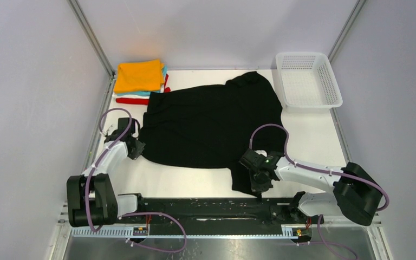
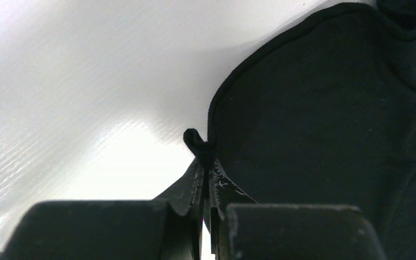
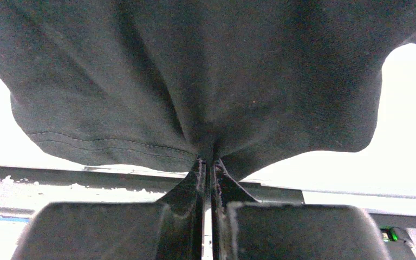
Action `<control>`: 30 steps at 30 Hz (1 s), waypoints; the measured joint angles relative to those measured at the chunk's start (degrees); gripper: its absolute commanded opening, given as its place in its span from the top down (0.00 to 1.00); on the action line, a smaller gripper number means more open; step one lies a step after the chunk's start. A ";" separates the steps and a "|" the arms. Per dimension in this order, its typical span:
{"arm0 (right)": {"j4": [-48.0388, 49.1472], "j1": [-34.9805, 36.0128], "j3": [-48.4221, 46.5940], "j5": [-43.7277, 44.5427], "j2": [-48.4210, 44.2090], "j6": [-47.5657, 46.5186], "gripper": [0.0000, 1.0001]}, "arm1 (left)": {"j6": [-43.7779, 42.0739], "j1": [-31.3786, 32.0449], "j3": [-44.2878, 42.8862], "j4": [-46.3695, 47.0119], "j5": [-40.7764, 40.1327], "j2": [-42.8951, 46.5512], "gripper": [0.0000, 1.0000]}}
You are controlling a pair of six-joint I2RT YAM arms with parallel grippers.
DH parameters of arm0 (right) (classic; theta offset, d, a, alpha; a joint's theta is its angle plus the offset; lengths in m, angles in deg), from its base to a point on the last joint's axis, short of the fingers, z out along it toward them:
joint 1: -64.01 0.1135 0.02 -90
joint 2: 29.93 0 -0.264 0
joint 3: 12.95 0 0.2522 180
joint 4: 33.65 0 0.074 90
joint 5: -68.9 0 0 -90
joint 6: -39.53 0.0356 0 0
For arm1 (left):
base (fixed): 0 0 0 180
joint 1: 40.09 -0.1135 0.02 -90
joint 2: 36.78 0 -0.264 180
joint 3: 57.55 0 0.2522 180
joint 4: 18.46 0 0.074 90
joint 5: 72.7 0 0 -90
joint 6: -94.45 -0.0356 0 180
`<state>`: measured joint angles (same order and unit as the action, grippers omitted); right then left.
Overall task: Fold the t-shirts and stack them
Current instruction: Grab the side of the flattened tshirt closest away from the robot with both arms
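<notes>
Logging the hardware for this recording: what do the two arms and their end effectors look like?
Both the left arm and right arm have white links between bulky black joint housings. A purple cable runs along each. A small green light glows near the right wrist. The left end effector and right end effector have two flat black fingers, scuffed pale at the inner edges.

place: robot lab cell | signs: plain grey panels (image 1: 27,81) on metal posts (image 1: 89,35); white table (image 1: 314,135); arms (image 1: 309,170) bolted to black rail (image 1: 211,208); purple cables (image 1: 271,125)
</notes>
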<state>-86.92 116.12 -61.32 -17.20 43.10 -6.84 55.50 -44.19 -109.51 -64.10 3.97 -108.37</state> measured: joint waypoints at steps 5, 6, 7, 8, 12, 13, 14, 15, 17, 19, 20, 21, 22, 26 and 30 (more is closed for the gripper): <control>-4.50 0.26 1.05 -1.05 -10.19 0.13 1.00 | 2.03 0.00 2.78 -3.54 -0.90 9.25 1.00; -5.66 0.42 1.05 -1.97 -12.96 0.13 1.00 | 3.13 0.00 4.02 -4.85 -1.33 12.41 1.00; -6.93 0.68 1.07 -3.23 -16.04 0.15 1.00 | 4.04 0.00 4.92 -6.19 -1.88 14.97 1.00; -8.24 1.09 1.07 -4.57 -18.80 0.17 1.00 | 5.25 0.00 5.95 -8.39 -2.67 18.47 1.00; -13.38 3.89 1.05 -8.70 -24.65 1.03 1.00 | 8.94 -0.04 7.43 -15.56 -5.42 30.16 1.00; -14.82 5.07 1.05 -9.75 -25.46 1.42 1.00 | 9.88 -0.04 7.87 -17.11 -5.77 33.16 1.00; -16.11 6.45 1.05 -10.69 -26.08 1.88 1.00 | 10.67 0.02 8.35 -18.38 -5.88 35.74 1.00; -17.25 7.89 1.01 -11.43 -26.49 2.36 1.00 | 11.47 0.11 8.96 -19.39 -5.84 38.32 1.00; -18.80 10.43 0.81 -12.98 -26.99 3.10 1.00 | 12.83 0.22 10.08 -21.29 -5.62 41.38 1.00; -19.56 11.93 0.57 -14.14 -27.23 3.74 1.00 | 13.75 0.28 10.36 -22.99 -5.57 42.01 1.00; -19.96 12.37 0.42 -14.14 -27.45 4.17 1.00 | 14.12 0.28 10.36 -23.69 -5.64 41.99 1.00; -20.06 12.41 0.35 -14.10 -27.54 4.37 1.00 | 14.29 0.28 10.34 -24.02 -5.64 41.99 1.00; -20.06 12.41 0.20 -13.81 -27.69 4.66 1.00 | 14.51 0.28 10.27 -24.44 -5.68 41.99 1.00; -20.04 12.26 -1.79 -10.54 -27.10 4.72 1.00 | 14.62 0.28 9.14 -24.41 -5.77 41.48 1.00; -19.04 8.24 -5.77 -7.32 -24.74 3.02 1.00 | 14.58 0.31 7.76 -22.18 -5.18 39.08 1.00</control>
<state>-105.96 124.36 -67.09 -24.52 18.36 -3.82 70.08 -43.88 -101.75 -86.29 -1.21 -69.29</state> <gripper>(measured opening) 0.029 0.021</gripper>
